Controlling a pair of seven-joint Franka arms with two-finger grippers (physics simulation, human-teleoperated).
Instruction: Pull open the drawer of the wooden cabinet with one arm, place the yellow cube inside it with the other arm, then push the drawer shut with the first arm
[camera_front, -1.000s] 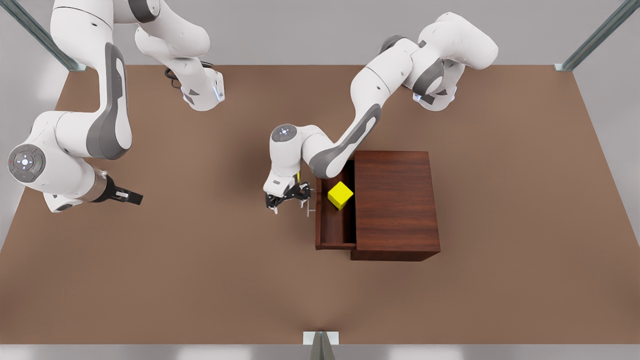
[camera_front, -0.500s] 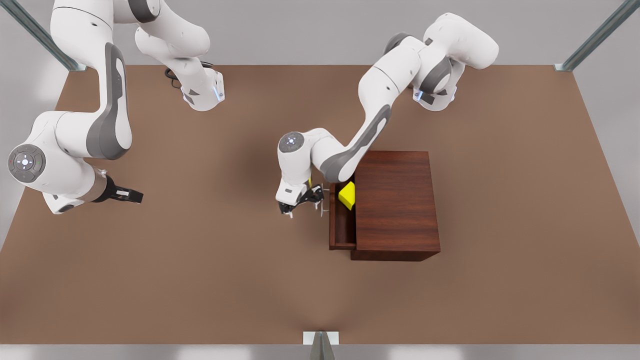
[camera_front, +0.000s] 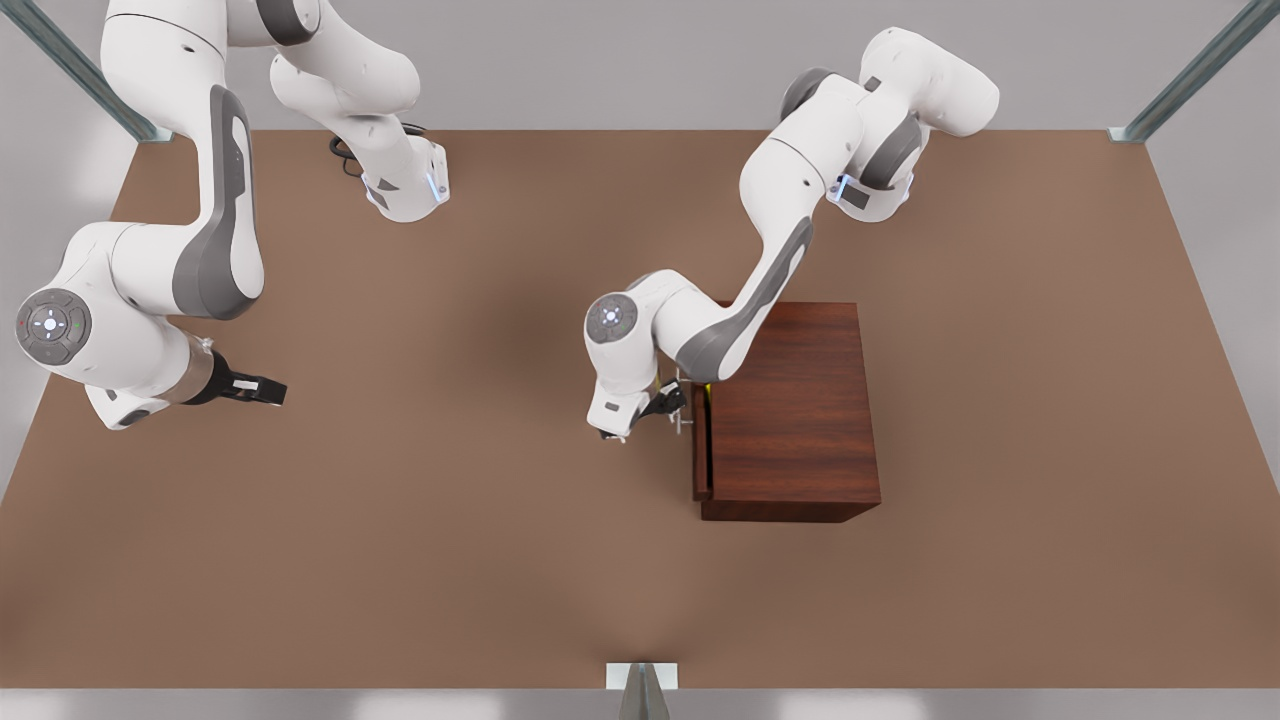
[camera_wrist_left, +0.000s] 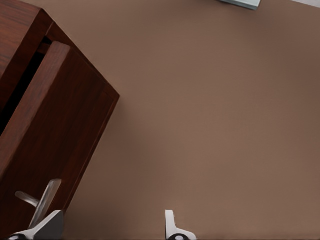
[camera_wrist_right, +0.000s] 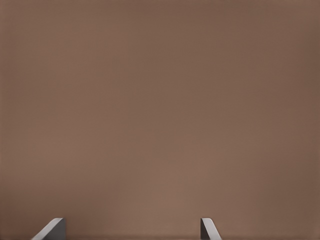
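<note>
Front view: the drawer (camera_front: 702, 450) sits nearly closed in the wooden cabinet (camera_front: 790, 405), its front panel standing just proud of the cabinet's face on the front view's left side. A thin sliver of the yellow cube (camera_front: 707, 391) shows in the narrow gap between drawer front and cabinet top, so the cube lies inside the drawer. The silver bar handle (camera_front: 683, 412) sticks out from the drawer front.

Just beside that handle is the left gripper (camera_front: 655, 408), its jaws spread; in the left wrist view one fingertip (camera_wrist_left: 47, 225) lies against the handle (camera_wrist_left: 42, 200) while the other stands apart over bare bench, and the drawer front (camera_wrist_left: 55, 135) fills the near side with a dark slit along its top edge. That arm reaches in from its base at the far edge of the bench (camera_front: 450, 520), elbow over the cabinet top.

Well apart, near the front view's left edge, the right gripper (camera_front: 262, 390) waits above the bench with nothing between its spread fingertips (camera_wrist_right: 52, 229).
</note>
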